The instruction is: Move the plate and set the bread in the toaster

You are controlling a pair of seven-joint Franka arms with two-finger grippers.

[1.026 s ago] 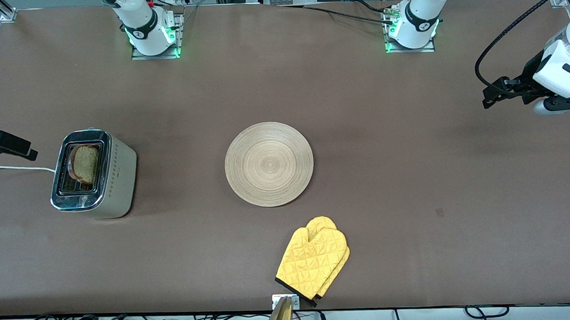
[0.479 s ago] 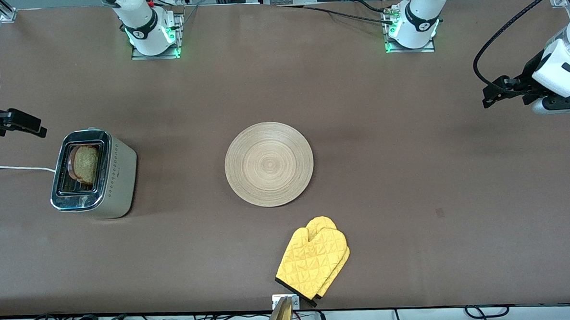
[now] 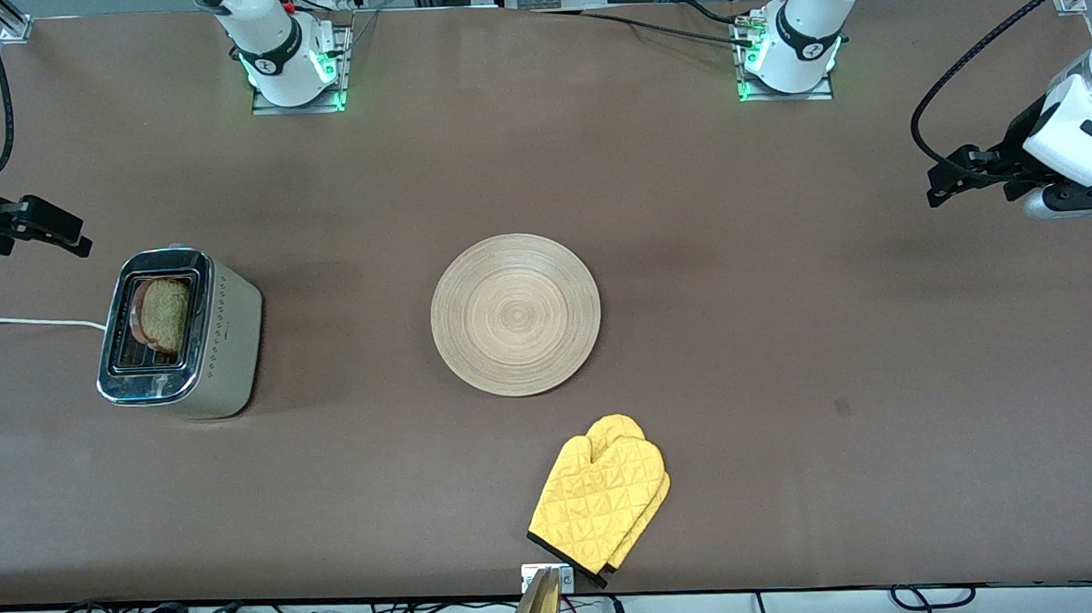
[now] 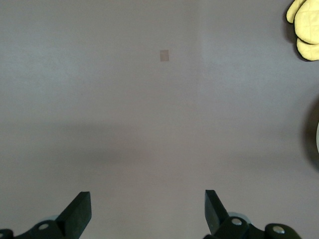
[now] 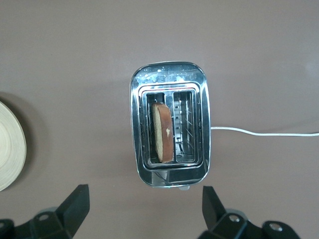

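The toaster (image 3: 179,334) stands toward the right arm's end of the table, and the bread (image 3: 161,314) stands upright in one of its slots. Both also show in the right wrist view: the toaster (image 5: 169,79) and the bread (image 5: 163,133). The wooden plate (image 3: 515,314) lies flat mid-table; its edge shows in the right wrist view (image 5: 10,149). My right gripper (image 3: 41,235) is open and empty, up in the air beside the toaster; it also shows in its own wrist view (image 5: 144,209). My left gripper (image 3: 951,178) is open and empty over bare table at the left arm's end; it shows in the left wrist view (image 4: 148,211).
A yellow oven mitt (image 3: 602,500) lies nearer the front camera than the plate, close to the table's edge; it also shows in the left wrist view (image 4: 304,27). The toaster's white cord (image 3: 31,322) runs off toward the table's end. A small mark (image 3: 843,407) is on the tabletop.
My right gripper has drawn away from the toaster toward the robots' side. My left gripper has not moved. The bread, plate and toaster have not moved.
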